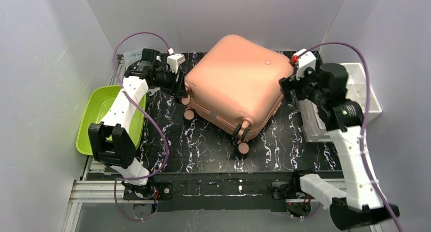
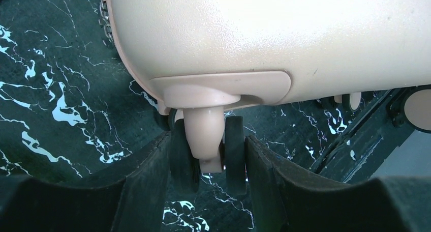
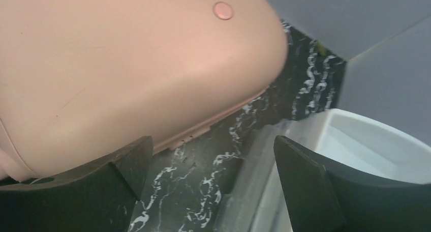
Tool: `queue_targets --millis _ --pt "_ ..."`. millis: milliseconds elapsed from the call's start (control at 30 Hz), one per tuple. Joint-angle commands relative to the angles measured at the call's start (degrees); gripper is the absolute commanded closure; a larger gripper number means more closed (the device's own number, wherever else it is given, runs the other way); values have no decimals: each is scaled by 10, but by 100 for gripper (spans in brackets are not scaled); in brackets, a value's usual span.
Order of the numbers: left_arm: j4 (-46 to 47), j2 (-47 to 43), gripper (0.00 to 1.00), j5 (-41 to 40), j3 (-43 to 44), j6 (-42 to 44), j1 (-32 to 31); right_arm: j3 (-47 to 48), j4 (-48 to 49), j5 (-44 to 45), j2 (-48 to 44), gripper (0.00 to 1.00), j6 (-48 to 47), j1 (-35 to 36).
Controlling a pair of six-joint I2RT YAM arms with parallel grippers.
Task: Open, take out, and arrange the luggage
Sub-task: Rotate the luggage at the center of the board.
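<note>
Near edge: both arm bases, w/ the black marbled table (image 1: 203, 150) running out from them. The luggage (image 1: 236, 79) lies flat mid-table, closed, pink shell up and turned diagonal. Its wheel end faces near-left, one wheel (image 1: 244, 148) poking toward the bases.

L side: a lime tray (image 1: 96, 112) sits beside the table's edge, the L arm passing above its rim. The L gripper (image 1: 179, 87) is well above the table at the case's left corner. Wrist cam shows its fingers (image 2: 147, 176) either side of a twin-disc caster (image 2: 203, 135), clenched on it. The pads look to be touching the black discs, tho the angle makes contact hard to confirm.

R side: the R gripper (image 1: 286, 84) is at the case's right corner, spread wide and released, table showing btwn the fingers. One finger runs alongside the shell, the other sits by the white organizer (image 1: 363, 89), which stands near the case. Farther up the shell is a small round stud (image 3: 223, 10).
</note>
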Motion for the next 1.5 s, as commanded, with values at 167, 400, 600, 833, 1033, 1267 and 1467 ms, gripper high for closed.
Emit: queue_targets --millis 167,400,600,833,1033,1267,1467 --pt "-56 -100 25 25 56 -29 -15 -31 24 -7 85 2 55 1" --pt "-43 -108 8 -12 158 -70 -14 -44 6 17 83 2 31 1" --pt "-16 -73 2 -133 194 -98 -10 -30 -44 31 88 1 -19 1" --pt "-10 19 2 -154 231 -138 32 -38 -74 112 89 2 -74 1" --pt "-9 76 2 -145 263 -157 42 -70 -53 173 120 2 -89 1" --pt "-6 103 2 -89 262 -176 43 -75 -15 172 147 2 -80 3" --pt "-6 115 2 -64 217 -171 42 -61 41 166 196 2 -58 11"
